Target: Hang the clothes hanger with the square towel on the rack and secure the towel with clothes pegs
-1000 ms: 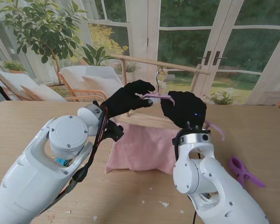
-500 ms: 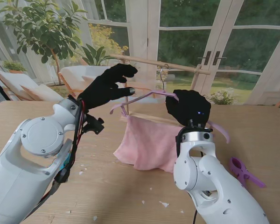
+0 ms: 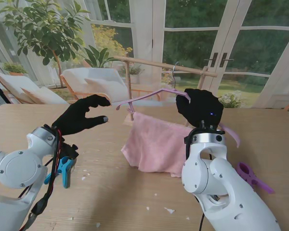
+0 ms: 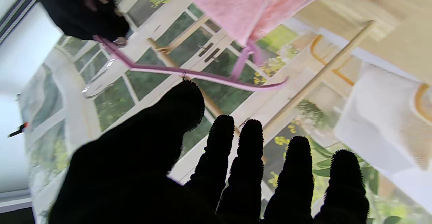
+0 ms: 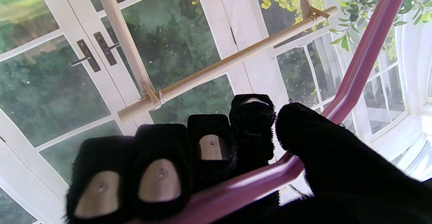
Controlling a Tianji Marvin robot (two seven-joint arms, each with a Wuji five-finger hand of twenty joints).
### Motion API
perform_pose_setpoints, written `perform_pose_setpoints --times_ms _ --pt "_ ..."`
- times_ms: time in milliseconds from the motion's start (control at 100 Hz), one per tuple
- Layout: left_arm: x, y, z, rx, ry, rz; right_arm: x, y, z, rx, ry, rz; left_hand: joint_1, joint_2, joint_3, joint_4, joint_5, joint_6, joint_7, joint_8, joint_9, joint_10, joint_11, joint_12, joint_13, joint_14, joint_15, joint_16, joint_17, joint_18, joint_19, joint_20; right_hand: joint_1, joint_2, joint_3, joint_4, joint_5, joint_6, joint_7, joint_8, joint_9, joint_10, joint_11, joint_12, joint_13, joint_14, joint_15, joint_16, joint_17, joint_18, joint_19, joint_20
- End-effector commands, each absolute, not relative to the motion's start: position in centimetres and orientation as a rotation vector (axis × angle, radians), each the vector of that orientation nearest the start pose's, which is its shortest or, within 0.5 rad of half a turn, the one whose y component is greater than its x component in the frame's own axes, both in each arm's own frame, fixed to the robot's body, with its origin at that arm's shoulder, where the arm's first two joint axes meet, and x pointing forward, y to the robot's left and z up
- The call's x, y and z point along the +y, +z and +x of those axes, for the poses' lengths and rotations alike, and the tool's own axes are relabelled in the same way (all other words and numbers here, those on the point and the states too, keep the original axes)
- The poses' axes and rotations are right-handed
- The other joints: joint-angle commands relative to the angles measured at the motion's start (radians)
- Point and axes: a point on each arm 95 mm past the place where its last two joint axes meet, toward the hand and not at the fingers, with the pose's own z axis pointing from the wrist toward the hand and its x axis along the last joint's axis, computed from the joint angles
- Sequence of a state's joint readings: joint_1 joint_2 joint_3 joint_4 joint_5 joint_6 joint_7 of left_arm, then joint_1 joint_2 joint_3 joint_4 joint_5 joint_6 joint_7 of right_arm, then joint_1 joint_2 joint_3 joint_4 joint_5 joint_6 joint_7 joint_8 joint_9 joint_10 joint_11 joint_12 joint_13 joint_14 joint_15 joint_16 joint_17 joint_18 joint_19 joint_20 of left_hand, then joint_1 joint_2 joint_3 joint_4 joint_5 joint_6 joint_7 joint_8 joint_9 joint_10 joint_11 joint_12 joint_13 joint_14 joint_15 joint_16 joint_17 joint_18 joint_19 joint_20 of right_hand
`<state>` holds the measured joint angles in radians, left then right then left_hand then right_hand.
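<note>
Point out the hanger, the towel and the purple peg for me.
hanger (image 3: pixel 149 96), stand view, on its left arm.
towel (image 3: pixel 156 142), stand view, middle of the hanging cloth.
purple peg (image 3: pixel 251 176), stand view, on its body, lying on the table at the right.

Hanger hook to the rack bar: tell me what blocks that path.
Nothing visible does. The right hand holds the hanger with its hook just short of the rack bar; the gap between looks free. The left hand is open, off to the left.

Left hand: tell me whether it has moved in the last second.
Yes. The left hand let go of the hanger and drew back toward me and leftward, away from the rack.
</note>
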<state>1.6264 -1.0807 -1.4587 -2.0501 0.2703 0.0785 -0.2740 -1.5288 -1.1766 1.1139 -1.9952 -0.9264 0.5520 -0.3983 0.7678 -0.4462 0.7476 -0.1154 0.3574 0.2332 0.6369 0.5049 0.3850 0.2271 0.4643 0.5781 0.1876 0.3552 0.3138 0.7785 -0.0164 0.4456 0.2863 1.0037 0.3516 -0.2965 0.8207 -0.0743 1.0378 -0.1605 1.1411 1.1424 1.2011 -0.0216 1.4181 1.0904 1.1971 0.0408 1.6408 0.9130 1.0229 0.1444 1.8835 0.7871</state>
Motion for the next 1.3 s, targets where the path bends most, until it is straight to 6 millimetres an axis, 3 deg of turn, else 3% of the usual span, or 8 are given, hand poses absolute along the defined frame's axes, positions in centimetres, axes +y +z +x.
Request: perform_pose_setpoints --times_ms 0,280,440,620,1070,1180,1230,1290 --pt "0.7 -18.7 38.0 1.191 -2.033 -1.663 5.4 -15.4 37.0 0.633 1.664 1.102 0.002 0.019 -0.016 0.029 0.006 0.002 0.016 0.014 -0.012 0.005 0.013 0.014 -0.014 -0.006 0.012 0.006 0.001 -0.004 -0.007 0.029 -0.037 0.071 0.008 0.047 0.027 -0.017 0.015 0.017 0.019 0.012 0.051 0.016 0.024 0.015 0.081 0.000 0.064 -0.137 0.210 -0.015" --pt "-0.8 -23.8 39.4 1.130 -1.900 -1.648 6.0 -15.5 36.6 0.645 1.686 1.097 0.015 0.042 -0.054 0.032 -0.208 -0.048 -0.092 -0.056 -0.189 -0.059 -0.041 -0.028 -0.100 -0.061 -0.022 -0.019 -0.046 -0.063 -0.032 0.022 -0.036 0.069 0.006 0.048 0.028 -0.014 0.015 0.018 0.022 0.012 0.051 0.017 0.027 0.014 0.084 0.000 0.072 -0.138 0.210 -0.016" --pt "-1.6 -25.7 40.2 1.172 -1.840 -1.631 6.7 -15.7 36.4 0.661 1.704 1.092 0.013 -0.007 0.007 0.033 -0.211 -0.168 -0.437 -0.238 -0.230 -0.129 -0.280 -0.110 -0.161 -0.124 -0.113 -0.056 -0.099 -0.126 -0.051 -0.023 -0.035 0.069 0.006 0.048 0.029 -0.016 0.015 0.018 0.023 0.011 0.051 0.018 0.028 0.013 0.085 -0.001 0.076 -0.139 0.210 -0.015" --pt "-1.9 -27.3 40.9 1.233 -1.801 -1.587 7.6 -15.7 36.2 0.674 1.724 1.083 0.017 -0.077 0.102 0.030 -0.218 -0.236 -0.631 -0.254 -0.275 -0.184 -0.388 -0.032 -0.174 -0.157 -0.171 -0.029 -0.118 -0.154 -0.054 -0.039 -0.034 0.070 0.004 0.048 0.029 -0.015 0.014 0.019 0.025 0.010 0.051 0.019 0.036 0.011 0.089 -0.002 0.084 -0.142 0.210 -0.013" --pt "-4.2 -28.5 42.8 1.278 -1.790 -1.679 8.9 -13.8 35.4 0.658 1.794 1.072 0.068 -0.085 0.130 0.032 -0.198 -0.304 -0.555 -0.303 -0.261 -0.192 -0.368 -0.002 -0.144 -0.159 -0.192 0.011 -0.109 -0.152 -0.038 -0.021 -0.034 0.071 0.003 0.051 0.036 -0.015 0.015 0.024 0.038 0.005 0.052 0.024 0.057 0.004 0.102 -0.008 0.119 -0.147 0.210 -0.006" --pt "-4.8 -28.4 43.1 1.267 -1.806 -1.698 9.0 -13.4 35.4 0.661 1.803 1.066 0.129 -0.026 0.070 0.035 -0.197 -0.344 -0.396 -0.253 -0.252 -0.195 -0.326 0.001 -0.132 -0.158 -0.192 0.027 -0.101 -0.148 -0.035 -0.007 -0.034 0.071 0.003 0.052 0.038 -0.014 0.015 0.025 0.039 0.004 0.051 0.025 0.059 0.004 0.104 -0.010 0.123 -0.147 0.210 -0.004" --pt "-5.0 -28.4 43.1 1.255 -1.818 -1.715 9.0 -13.3 35.3 0.662 1.804 1.063 0.196 0.048 -0.011 0.041 -0.136 -0.355 -0.229 -0.196 -0.239 -0.198 -0.287 0.002 -0.126 -0.161 -0.191 0.033 -0.099 -0.149 -0.034 0.000 -0.036 0.072 0.002 0.052 0.038 -0.014 0.015 0.025 0.040 0.004 0.051 0.025 0.060 0.003 0.105 -0.010 0.123 -0.148 0.210 -0.004" --pt "-5.3 -28.4 43.2 1.219 -1.835 -1.744 9.0 -13.1 35.3 0.661 1.806 1.062 0.287 0.126 -0.104 0.048 0.050 -0.292 -0.053 -0.126 -0.216 -0.192 -0.199 0.025 -0.110 -0.159 -0.185 0.049 -0.095 -0.145 -0.028 0.013 -0.034 0.070 0.003 0.052 0.038 -0.014 0.015 0.025 0.040 0.004 0.051 0.026 0.060 0.002 0.105 -0.011 0.124 -0.148 0.210 -0.004"
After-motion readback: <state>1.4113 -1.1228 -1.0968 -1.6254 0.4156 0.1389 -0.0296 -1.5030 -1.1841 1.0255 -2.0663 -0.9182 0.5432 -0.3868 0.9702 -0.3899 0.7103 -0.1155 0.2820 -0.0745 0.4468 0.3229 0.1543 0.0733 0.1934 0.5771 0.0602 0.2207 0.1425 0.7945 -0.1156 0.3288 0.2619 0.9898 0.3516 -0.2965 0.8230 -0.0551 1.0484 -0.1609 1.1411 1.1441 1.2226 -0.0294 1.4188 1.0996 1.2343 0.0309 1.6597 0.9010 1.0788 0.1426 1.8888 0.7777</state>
